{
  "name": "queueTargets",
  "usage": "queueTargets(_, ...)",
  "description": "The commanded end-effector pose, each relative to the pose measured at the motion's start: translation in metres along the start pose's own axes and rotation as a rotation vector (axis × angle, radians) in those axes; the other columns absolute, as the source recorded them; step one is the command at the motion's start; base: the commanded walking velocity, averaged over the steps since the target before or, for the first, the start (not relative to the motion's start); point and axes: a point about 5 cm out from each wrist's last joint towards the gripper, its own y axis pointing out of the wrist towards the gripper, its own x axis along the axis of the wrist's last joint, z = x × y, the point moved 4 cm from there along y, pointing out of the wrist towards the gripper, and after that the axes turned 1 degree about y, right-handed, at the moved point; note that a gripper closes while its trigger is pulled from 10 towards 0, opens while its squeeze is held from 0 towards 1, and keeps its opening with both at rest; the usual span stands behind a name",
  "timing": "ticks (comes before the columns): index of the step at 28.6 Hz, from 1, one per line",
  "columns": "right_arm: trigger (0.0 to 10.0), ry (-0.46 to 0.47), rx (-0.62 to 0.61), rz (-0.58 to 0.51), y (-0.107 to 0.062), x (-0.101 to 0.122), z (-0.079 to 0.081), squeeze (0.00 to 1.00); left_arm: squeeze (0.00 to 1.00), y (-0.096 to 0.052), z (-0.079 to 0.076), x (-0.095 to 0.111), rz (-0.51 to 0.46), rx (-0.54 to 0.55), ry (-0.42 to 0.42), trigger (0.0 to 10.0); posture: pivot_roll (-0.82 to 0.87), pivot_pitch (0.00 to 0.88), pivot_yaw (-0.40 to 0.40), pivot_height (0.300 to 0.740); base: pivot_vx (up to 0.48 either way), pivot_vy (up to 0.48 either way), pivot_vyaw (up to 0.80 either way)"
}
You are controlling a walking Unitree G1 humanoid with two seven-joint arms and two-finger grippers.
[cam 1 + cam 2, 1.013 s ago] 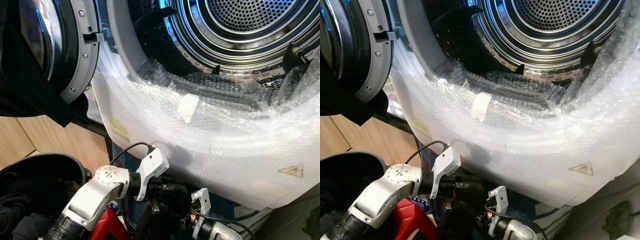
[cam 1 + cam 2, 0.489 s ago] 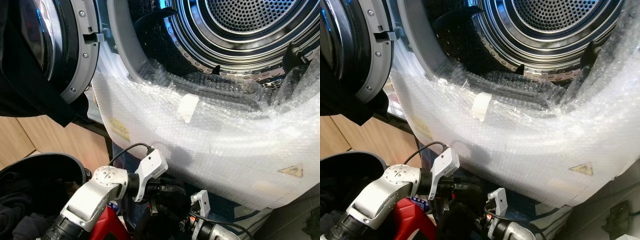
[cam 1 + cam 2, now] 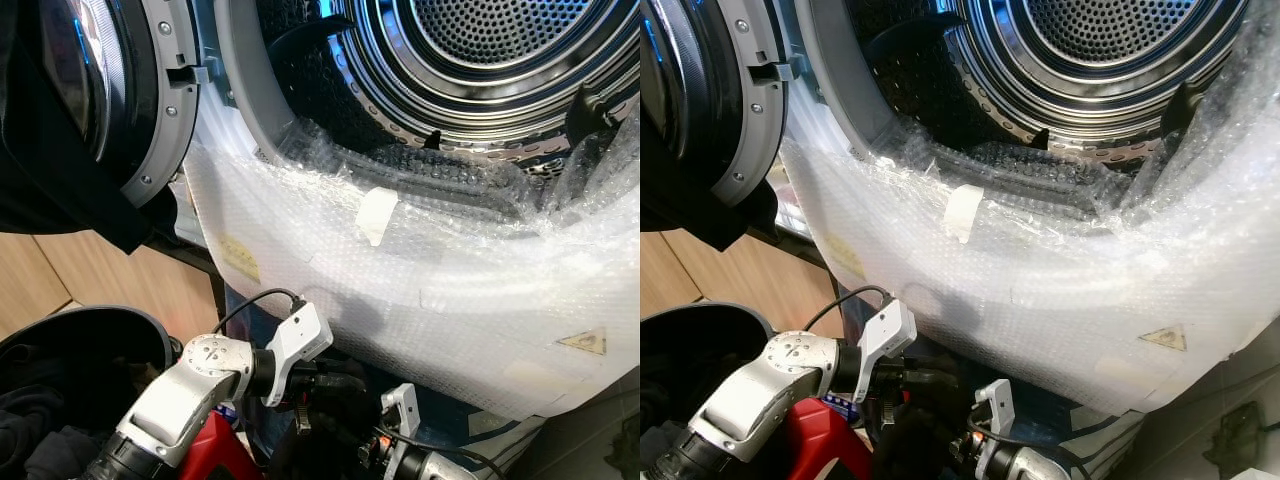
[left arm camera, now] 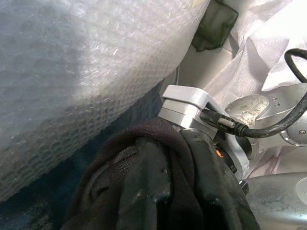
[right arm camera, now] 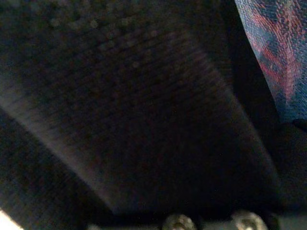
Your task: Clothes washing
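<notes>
Fingers (image 4: 144,191) wrapped in dark cloth (image 4: 158,132)

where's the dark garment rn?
The dark garment is bunched around the left end effector, low in the head views, just below the bubble-wrapped washer front and right of the black laundry basket.

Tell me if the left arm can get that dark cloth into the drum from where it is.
Probably yes: the door stands open, though the left gripper with the dark cloth sits below the bubble-wrapped front and must lift over into the drum.
</notes>
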Motion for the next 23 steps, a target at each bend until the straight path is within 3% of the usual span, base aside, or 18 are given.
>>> queueTargets(1,0.0,0.017,-0.022,-0.001,-0.0043,-0.0029,-0.0032,0.00,0.00,-0.0050,0.0009,0.0104,-0.019,0.017,0.061,10.0,0.03,0.000,-0.007,0.740,0.000,0.000,0.00)
queueTargets(17,0.0,0.009,-0.037,-0.013,-0.0044,0.0025,-0.0056,0.00,0.00,-0.0092,0.0029,0.0148,-0.031,0.038,0.058,10.0,0.04,0.002,-0.005,0.740,0.000,0.000,0.00)
queueTargets(18,0.0,0.010,-0.041,-0.019,-0.0042,0.0036,-0.0062,0.00,0.26,-0.0096,0.0032,0.0155,-0.036,0.040,0.056,10.0,0.04,0.003,-0.003,0.740,0.000,0.000,0.00)
queueTargets(19,0.0,0.011,-0.044,-0.023,-0.0039,0.0045,-0.0068,0.00,1.00,-0.0102,0.0036,0.0160,-0.038,0.039,0.055,10.0,0.04,0.004,-0.001,0.740,0.000,0.000,0.00)
queueTargets(23,0.0,0.012,-0.054,-0.035,-0.0038,0.0067,-0.0080,0.00,1.00,-0.0144,0.0054,0.0158,-0.033,0.047,0.055,10.0,0.04,0.011,0.008,0.740,0.000,0.000,0.00)
